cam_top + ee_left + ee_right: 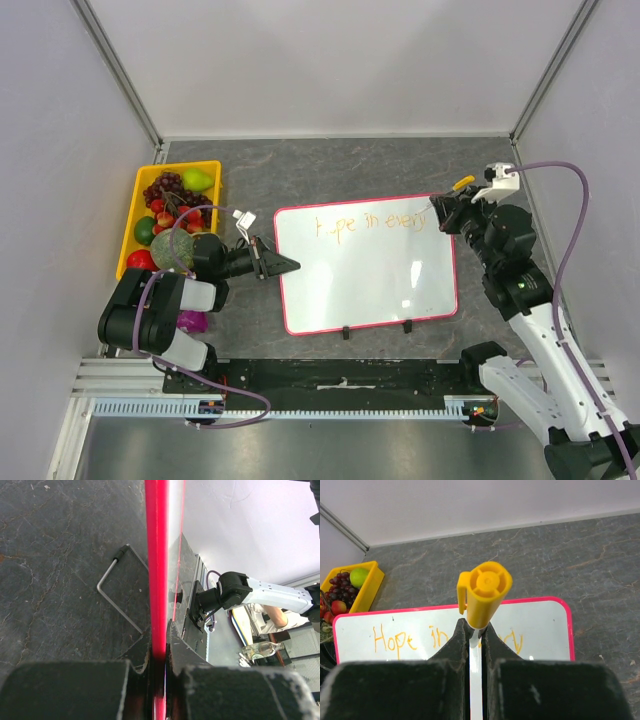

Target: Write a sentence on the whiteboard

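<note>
The whiteboard point(365, 275) is propped at a slant over the dark table, white with a pink-red frame and two black feet on its near edge. The sentence point(370, 224) runs in orange along its far edge and reads "Hope in every" point(395, 639). My left gripper point(285, 266) is shut on the board's left frame point(157, 570). My right gripper point(443, 215) is shut on a white marker with a yellow cap point(485, 592), over the board's far right corner. The marker's tip is hidden.
A yellow tray point(140, 205) with grapes, a green fruit and other fruit stands at the left, also in the right wrist view point(370, 582). A bent metal wire stand point(117, 597) lies under the board's left side. Grey walls enclose the table.
</note>
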`<act>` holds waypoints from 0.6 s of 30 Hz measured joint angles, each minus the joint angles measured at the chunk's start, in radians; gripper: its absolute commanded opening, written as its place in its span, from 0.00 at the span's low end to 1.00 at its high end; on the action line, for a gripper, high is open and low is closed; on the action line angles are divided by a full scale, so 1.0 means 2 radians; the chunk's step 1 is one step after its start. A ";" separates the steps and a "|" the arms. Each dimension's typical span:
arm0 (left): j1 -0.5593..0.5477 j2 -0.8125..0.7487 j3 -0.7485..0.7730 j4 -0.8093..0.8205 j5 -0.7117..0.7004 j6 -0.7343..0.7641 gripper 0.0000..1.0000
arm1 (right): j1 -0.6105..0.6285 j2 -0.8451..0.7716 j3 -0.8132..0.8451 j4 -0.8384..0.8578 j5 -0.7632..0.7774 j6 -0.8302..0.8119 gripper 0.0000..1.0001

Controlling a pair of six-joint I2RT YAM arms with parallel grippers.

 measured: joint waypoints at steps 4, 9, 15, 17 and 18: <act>0.000 0.000 0.000 0.000 0.000 0.000 0.02 | 0.000 0.009 -0.003 0.000 -0.011 0.000 0.00; 0.000 0.000 0.000 0.001 0.000 0.000 0.02 | 0.000 0.000 -0.017 0.001 -0.028 0.000 0.00; 0.000 0.000 0.000 0.000 0.000 0.000 0.02 | 0.000 -0.022 -0.033 0.001 -0.047 0.000 0.00; 0.000 0.000 0.000 0.000 0.000 0.000 0.02 | 0.000 -0.026 -0.035 0.000 -0.051 0.000 0.00; 0.000 0.000 0.000 0.000 0.000 0.000 0.02 | 0.000 -0.027 -0.035 0.001 -0.052 0.000 0.00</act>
